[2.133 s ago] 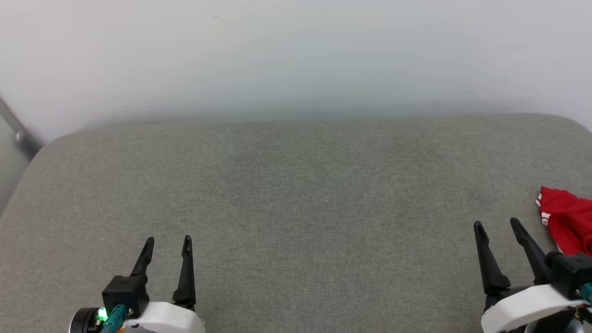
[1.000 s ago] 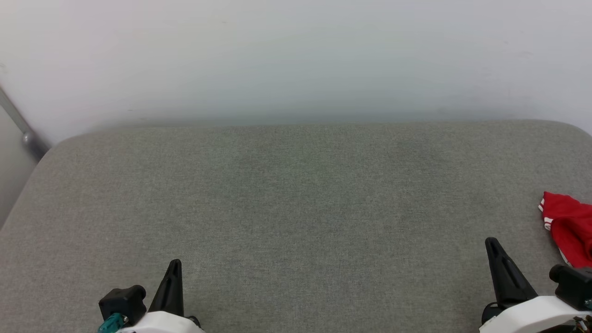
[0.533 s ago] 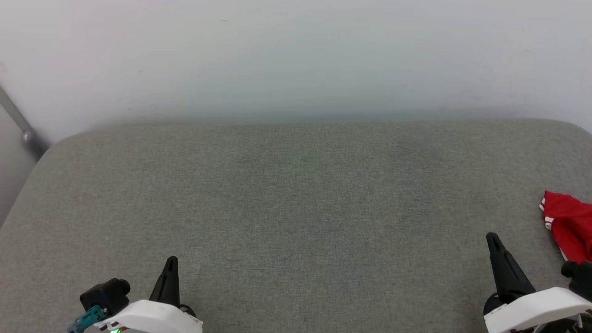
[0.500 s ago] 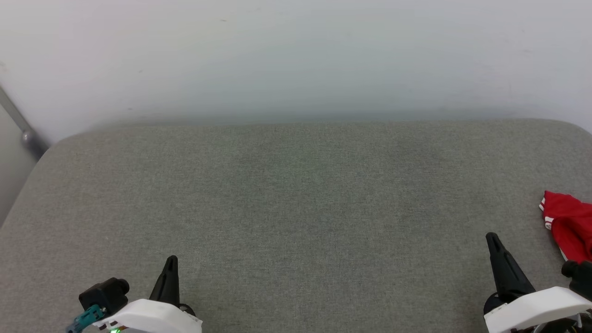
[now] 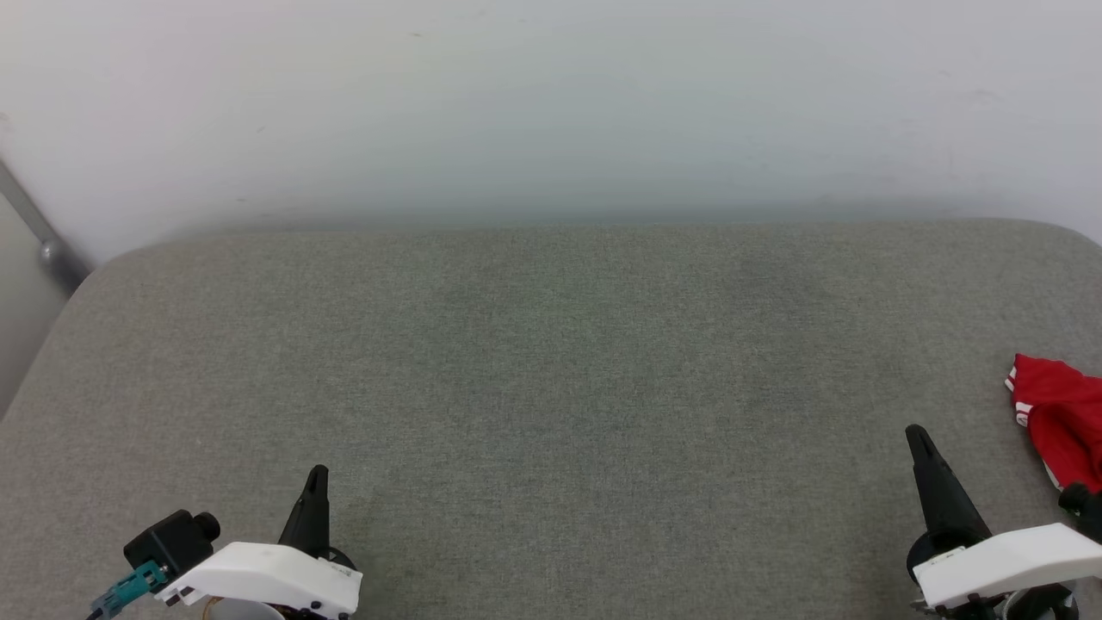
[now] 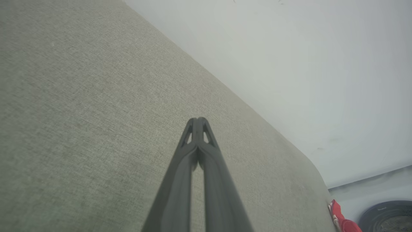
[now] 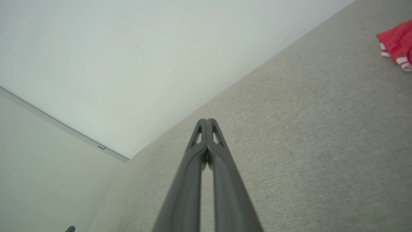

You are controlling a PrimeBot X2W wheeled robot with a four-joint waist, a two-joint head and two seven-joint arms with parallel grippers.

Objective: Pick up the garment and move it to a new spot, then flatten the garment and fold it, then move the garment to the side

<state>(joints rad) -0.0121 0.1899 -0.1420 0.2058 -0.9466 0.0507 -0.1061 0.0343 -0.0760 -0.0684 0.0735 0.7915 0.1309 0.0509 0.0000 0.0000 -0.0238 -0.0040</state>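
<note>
Both sets of fingers are pressed together and empty: left gripper [image 5: 316,479], right gripper [image 5: 918,437]. The garment [image 5: 1061,426] lies bunched at the grey cushion's [image 5: 551,362] right edge, near the right gripper. Risk: a reach pushes it overboard, or the fingers pinch one layer only.

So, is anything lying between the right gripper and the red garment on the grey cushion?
Nothing visible does. The right gripper, shut, sits over the bare grey cushion, and the garment lies crumpled to its right, apart from it, with plain fabric between them.
</note>
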